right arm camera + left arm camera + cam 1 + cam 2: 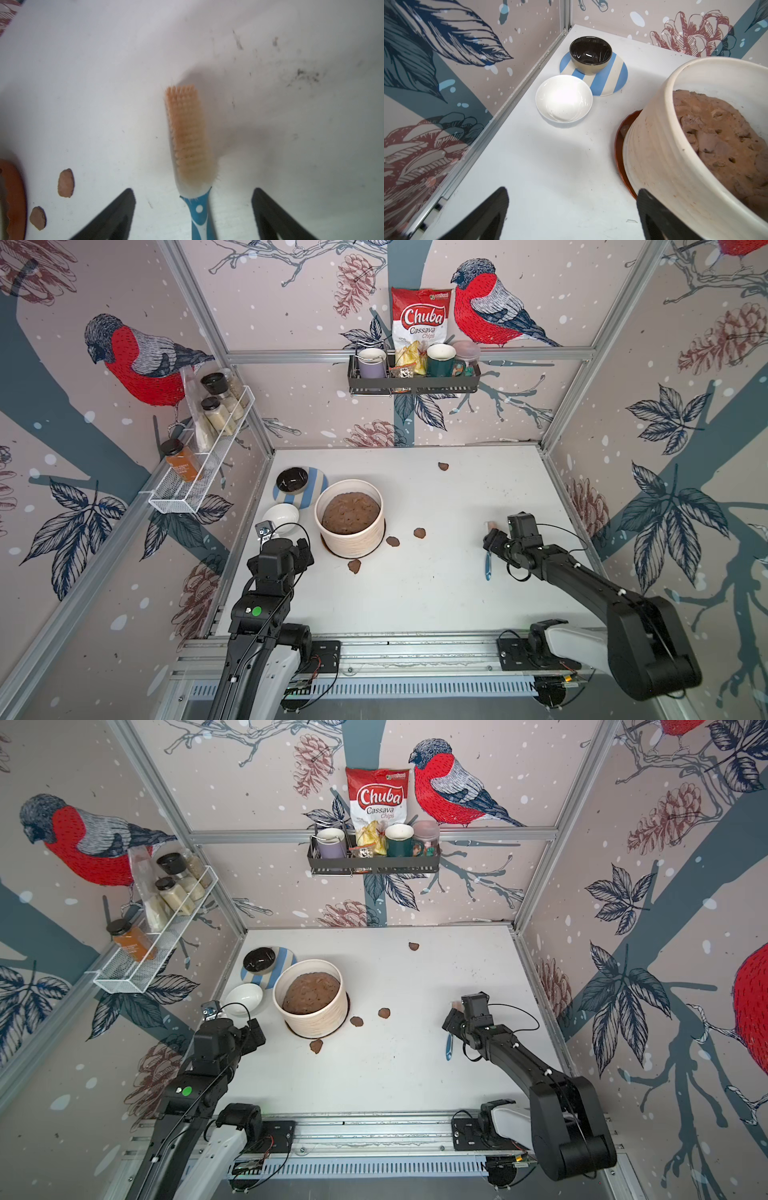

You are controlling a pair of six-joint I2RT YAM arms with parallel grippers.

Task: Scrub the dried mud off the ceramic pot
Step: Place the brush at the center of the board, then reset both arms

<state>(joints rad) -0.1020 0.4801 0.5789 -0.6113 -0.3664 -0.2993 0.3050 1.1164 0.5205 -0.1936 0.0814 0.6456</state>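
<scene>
White table (415, 605): ceramic pot (353, 539) by left edge, brush (488, 570) well apart.

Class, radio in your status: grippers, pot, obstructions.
Left gripper open beside ceramic pot. Right gripper open, scrub brush loose between jaws. Dried mud flakes beside pot.

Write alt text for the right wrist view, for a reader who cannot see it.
A brush with orange bristles and a blue handle sits ungripped between the open fingers of the right hand, over a white table. Two flakes of dried mud and a brown saucer rim show at one side.
</scene>
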